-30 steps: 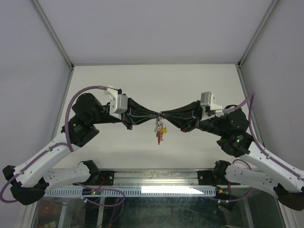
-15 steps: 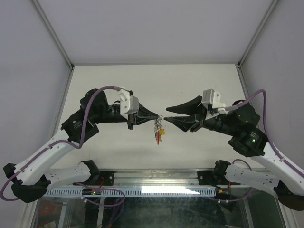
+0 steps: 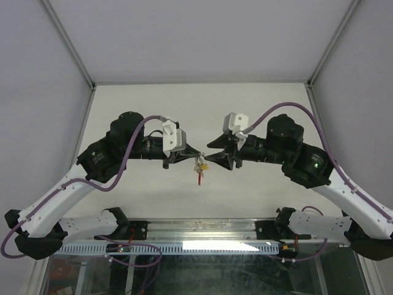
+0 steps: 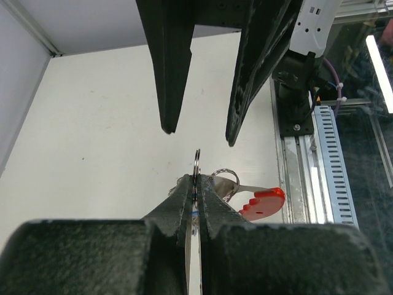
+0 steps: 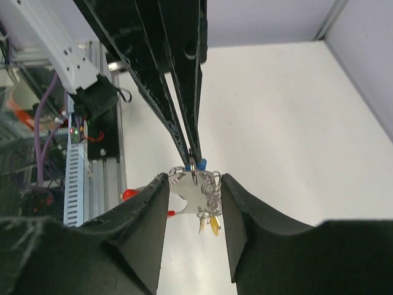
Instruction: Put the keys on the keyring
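Left jaws clenched edge-on on keyring, thin silvery loop poking up past tips. Right jaws parted, gripping nothing, tips facing left ones from opposite side, ring lined up with gap between them, no contact seen. Keys bunched under ring, dangling in air above table, midway between arms. Red-headed key juts sideways in left wrist view; blue head beside ring, gold-coloured pair hanging below in right wrist view

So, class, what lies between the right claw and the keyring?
Nothing: in the left wrist view, a bare gap separates the right claw from the keyring.
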### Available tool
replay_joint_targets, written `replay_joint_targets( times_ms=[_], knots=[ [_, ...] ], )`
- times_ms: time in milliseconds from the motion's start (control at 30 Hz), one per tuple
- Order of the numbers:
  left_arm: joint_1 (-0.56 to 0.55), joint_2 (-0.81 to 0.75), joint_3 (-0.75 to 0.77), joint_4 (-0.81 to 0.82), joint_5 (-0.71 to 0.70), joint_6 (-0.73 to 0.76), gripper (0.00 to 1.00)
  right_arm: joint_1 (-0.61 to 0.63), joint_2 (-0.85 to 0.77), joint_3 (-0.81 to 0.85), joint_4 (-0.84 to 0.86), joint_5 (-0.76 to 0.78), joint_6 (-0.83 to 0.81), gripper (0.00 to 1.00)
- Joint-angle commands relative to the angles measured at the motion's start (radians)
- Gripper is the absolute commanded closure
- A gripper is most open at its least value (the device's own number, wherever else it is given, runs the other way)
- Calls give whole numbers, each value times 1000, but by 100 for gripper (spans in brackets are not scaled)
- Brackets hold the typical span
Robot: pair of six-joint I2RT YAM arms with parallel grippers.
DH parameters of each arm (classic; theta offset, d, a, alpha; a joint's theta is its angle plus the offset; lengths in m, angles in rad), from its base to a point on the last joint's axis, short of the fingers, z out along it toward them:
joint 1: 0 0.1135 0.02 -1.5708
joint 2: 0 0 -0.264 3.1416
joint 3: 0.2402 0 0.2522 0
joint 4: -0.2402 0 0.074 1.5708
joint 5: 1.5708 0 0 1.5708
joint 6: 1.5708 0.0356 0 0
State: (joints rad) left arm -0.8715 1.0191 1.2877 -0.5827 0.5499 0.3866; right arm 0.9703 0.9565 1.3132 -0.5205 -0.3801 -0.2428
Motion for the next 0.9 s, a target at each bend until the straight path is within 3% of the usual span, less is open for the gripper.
replay_joint_targets(
  times_ms=[0,300,867],
  knots=[
    [-8,-5,60,-10,-1,47,100,1,23,57,-52,-23,-33,58],
    [-9,-4,71,-30,32,54,100,0,56,74,-62,-69,-37,56],
    [-8,-2,68,-36,62,64,100,1,114,105,-88,-90,-75,71]
  ],
)
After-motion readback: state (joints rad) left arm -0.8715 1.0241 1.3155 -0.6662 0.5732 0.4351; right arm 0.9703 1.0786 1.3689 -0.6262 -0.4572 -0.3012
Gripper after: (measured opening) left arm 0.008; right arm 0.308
